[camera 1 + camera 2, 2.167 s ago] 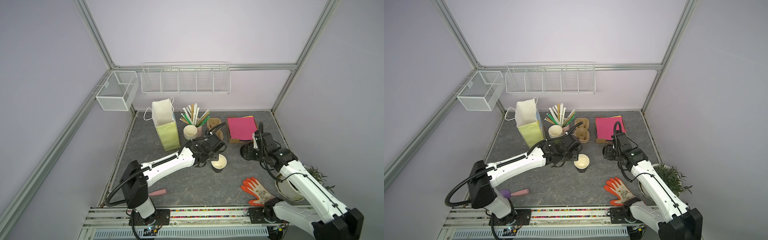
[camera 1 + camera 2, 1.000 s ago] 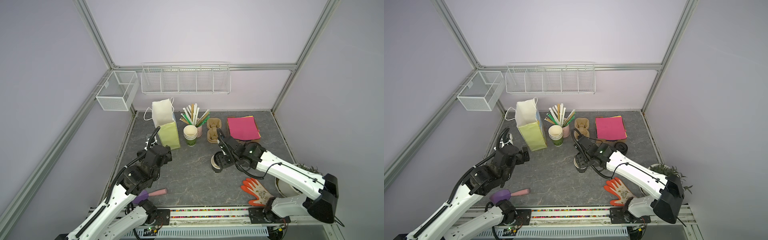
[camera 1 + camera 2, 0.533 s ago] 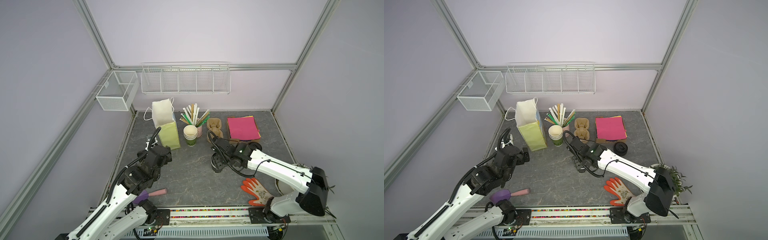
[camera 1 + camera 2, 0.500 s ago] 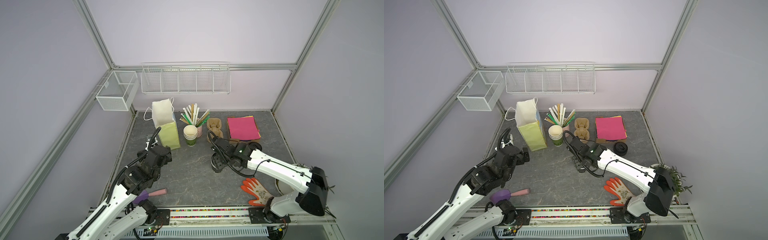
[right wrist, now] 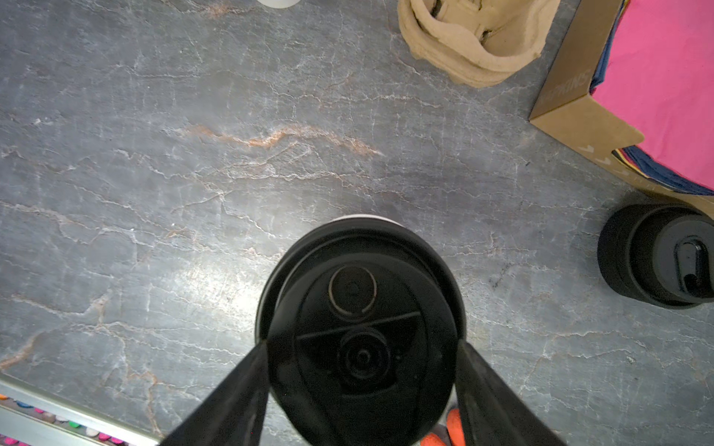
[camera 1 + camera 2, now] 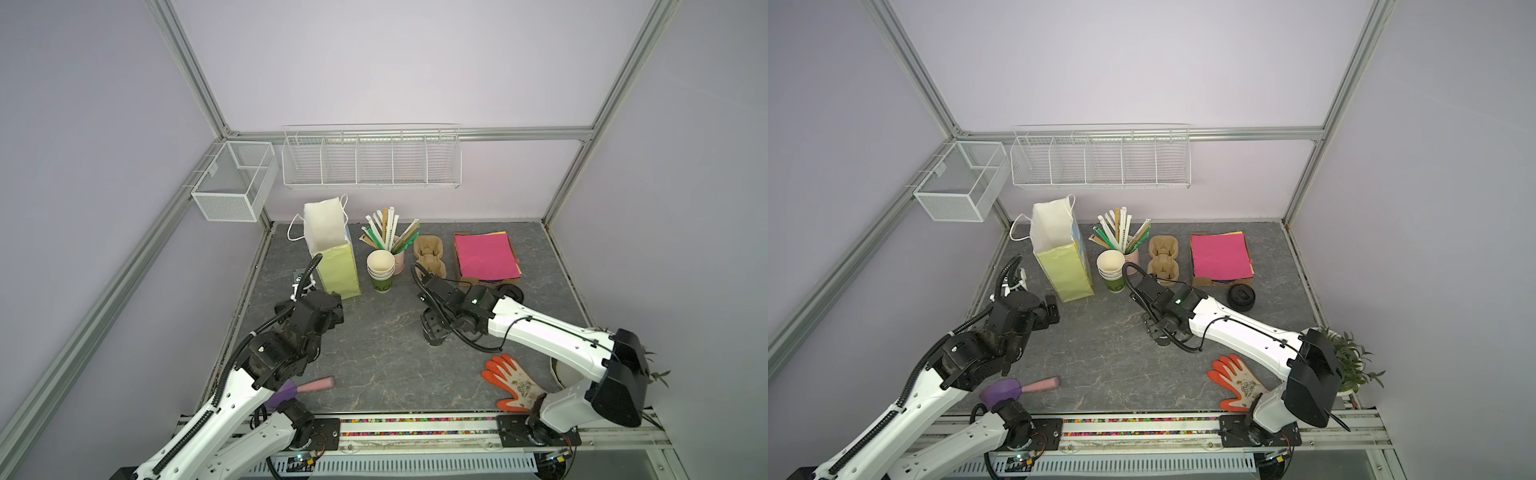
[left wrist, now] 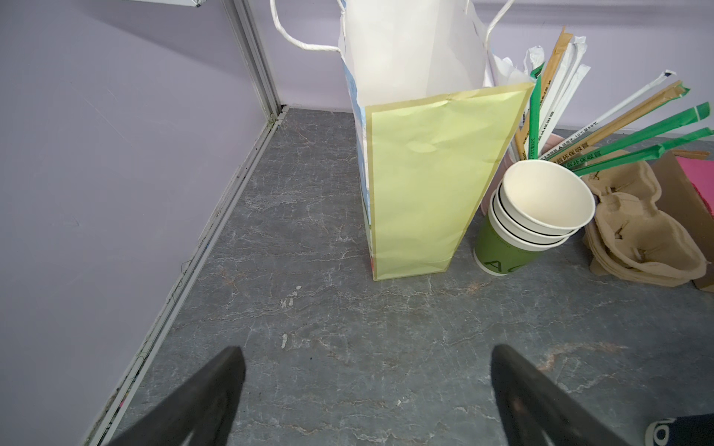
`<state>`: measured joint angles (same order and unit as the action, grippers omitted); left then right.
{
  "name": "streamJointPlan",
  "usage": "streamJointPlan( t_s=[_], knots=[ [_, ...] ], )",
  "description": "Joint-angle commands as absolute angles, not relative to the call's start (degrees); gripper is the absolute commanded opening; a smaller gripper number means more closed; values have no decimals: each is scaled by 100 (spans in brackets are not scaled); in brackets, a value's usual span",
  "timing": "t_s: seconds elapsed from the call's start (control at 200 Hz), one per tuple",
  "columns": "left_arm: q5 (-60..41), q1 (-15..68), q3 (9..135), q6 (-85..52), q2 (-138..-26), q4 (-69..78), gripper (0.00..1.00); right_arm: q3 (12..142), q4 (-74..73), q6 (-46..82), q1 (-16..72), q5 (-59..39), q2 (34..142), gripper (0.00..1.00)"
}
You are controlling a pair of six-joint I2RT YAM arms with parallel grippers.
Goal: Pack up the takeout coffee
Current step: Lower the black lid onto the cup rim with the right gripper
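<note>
tabletop (image 6: 374, 374) of grey marble carries everything you have in front of you. biggest on it is the yellow-green paper bag (image 6: 336, 270), upright and open at the back left, then the box of pink napkins (image 6: 484, 255) at the back right. your left tool (image 7: 365, 359) hangs over bare tabletop in front of the bag, jaws spread wide with nothing between them. your right tool (image 5: 361, 349) points down at a slant near the middle, its fingers (image 5: 239, 386) pressed to either side of the takeout coffee (image 5: 353, 287). the coffee stands upright on the tabletop with its lid on, in front of the pulp cup carriers (image 6: 430, 255). the stack of green cups (image 6: 380, 270) sits just beside the bag, with the wrapped straws (image 6: 388, 232) behind it. smallest, a second black lidded piece (image 6: 1241, 297) sits just beside the napkin box's near corner; you cannot tell whether it is a cup or only lids.
</note>
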<state>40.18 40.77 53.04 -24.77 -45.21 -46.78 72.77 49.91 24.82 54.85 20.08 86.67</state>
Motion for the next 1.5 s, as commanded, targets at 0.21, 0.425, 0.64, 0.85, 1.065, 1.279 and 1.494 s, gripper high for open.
streamJointPlan(
  t_s=[0.21, 0.425, 0.64, 0.85, 1.065, 1.279, 1.494],
  knots=[
    [4008, 4043, 5212, -2425, -4500, -4689, 99, 7277, 5010, 2459, 5504, 2013, 8755, 73],
    [3992, 4043, 5215, -2421, -4533, -4694, 99, 7241, 4980, 2470, 5493, 2013, 8774, 73],
    [3981, 4043, 5212, -2419, -4543, -4693, 99, 7208, 4991, 2466, 5470, 1973, 8815, 74],
    [3963, 4043, 5212, -2421, -4559, -4693, 99, 7174, 4993, 2486, 5423, 1929, 8814, 74],
    [3955, 4043, 5212, -2417, -4572, -4693, 99, 7135, 4965, 2492, 5357, 1927, 8768, 74],
    [3955, 4043, 5212, -2409, -4570, -4693, 99, 7163, 4912, 2461, 5341, 1924, 8762, 74],
    [3955, 4043, 5212, -2408, -4573, -4694, 99, 7173, 4896, 2476, 5318, 1942, 8687, 75]
  ],
)
